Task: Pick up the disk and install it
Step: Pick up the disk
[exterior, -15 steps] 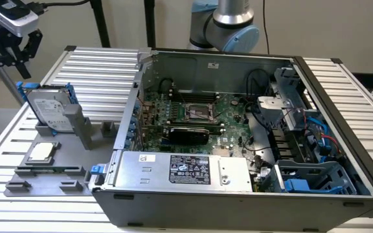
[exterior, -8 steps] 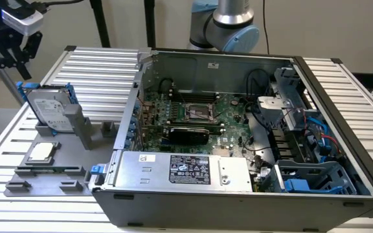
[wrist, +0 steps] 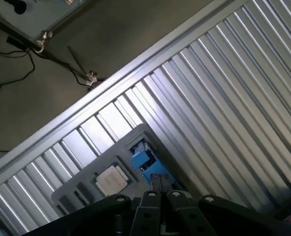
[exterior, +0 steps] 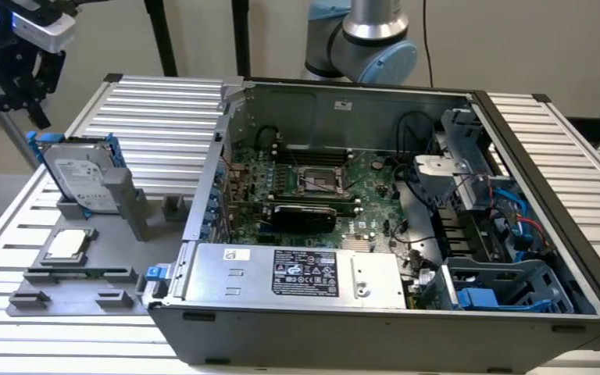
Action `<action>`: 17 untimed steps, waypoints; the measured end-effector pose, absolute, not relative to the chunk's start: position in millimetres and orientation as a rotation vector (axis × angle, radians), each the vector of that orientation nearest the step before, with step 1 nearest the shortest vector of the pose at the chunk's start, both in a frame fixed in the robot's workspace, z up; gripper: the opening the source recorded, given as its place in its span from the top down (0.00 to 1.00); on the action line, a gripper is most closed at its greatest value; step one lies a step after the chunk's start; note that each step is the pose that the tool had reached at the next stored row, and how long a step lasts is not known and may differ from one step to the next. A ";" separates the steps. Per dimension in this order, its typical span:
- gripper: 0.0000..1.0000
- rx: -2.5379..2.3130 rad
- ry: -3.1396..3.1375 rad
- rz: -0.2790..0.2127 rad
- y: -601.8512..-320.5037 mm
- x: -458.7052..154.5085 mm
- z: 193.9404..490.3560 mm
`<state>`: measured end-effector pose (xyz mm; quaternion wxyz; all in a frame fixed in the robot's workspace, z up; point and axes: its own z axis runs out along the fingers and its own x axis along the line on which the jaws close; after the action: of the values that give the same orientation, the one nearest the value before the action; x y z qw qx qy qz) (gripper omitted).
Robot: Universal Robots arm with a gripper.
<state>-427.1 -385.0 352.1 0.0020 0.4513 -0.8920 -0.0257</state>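
Gripper [wrist: 158,183] fingers pressed together, nothing held. It hangs up at the far left, just above the disk [exterior: 79,178]. The disk stands on edge in its blue carrier on the grey fixture [exterior: 76,289], left of the open PC case [exterior: 342,98]. For a clean pick I'd spread the fingers, come down square over the top edge and keep it vertical. Disk's white label and the power supply [exterior: 216,273] black label: print unreadable.

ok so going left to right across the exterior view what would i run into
disk standing in its blue carrier → power-supply box inside the open computer case → grey drive cage at the case's near corner on the exterior view's right
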 end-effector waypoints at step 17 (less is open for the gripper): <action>1.00 1.804 -2.561 -0.075 -385.0 -427.1 352.2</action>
<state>-427.1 -385.0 352.2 0.0041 0.5758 -0.8172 -0.0240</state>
